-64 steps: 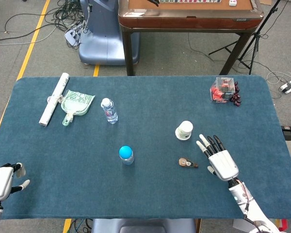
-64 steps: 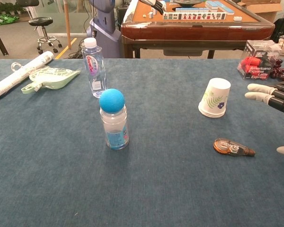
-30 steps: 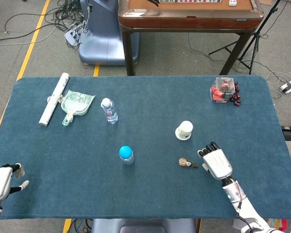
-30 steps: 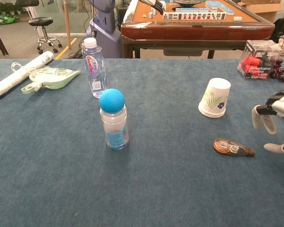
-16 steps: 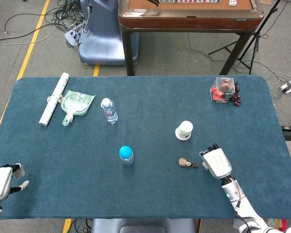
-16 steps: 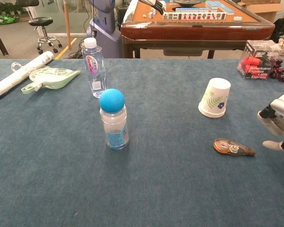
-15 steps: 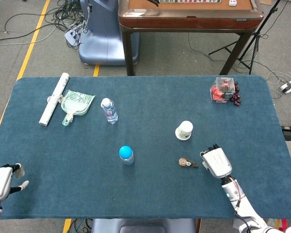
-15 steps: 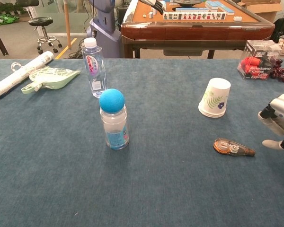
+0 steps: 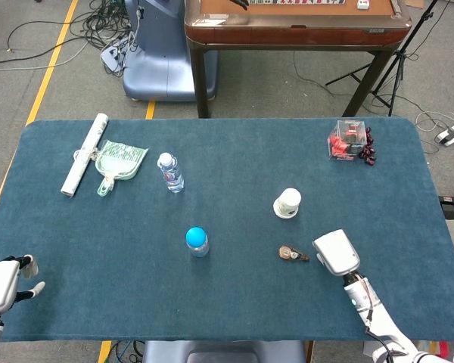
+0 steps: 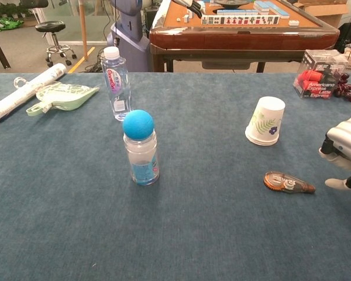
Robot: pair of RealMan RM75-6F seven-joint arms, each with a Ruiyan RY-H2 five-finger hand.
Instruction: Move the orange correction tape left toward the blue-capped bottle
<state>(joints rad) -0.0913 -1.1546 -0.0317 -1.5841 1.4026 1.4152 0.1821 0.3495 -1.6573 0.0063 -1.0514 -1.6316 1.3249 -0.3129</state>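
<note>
The orange correction tape [image 10: 288, 182] lay flat on the blue table cloth [image 9: 234, 302], in front of the upturned paper cup [image 10: 265, 120] and well to the right of the blue-capped bottle [image 10: 140, 148]. The right hand [image 10: 345, 153] hovered just beside the tape's tapered end, apart from it and holding nothing; its fingers pointed down at the cloth, and whether they were spread or curled could not be told. The left hand [image 9: 6, 283] rested at the near left table edge, fingers apart and empty.

The tape appeared to be a small, light, rigid plastic dispenser, smooth and low-lying, so likely to skid or pivot under a push. A pinch across its wider orange body seemed the steadier hold.
</note>
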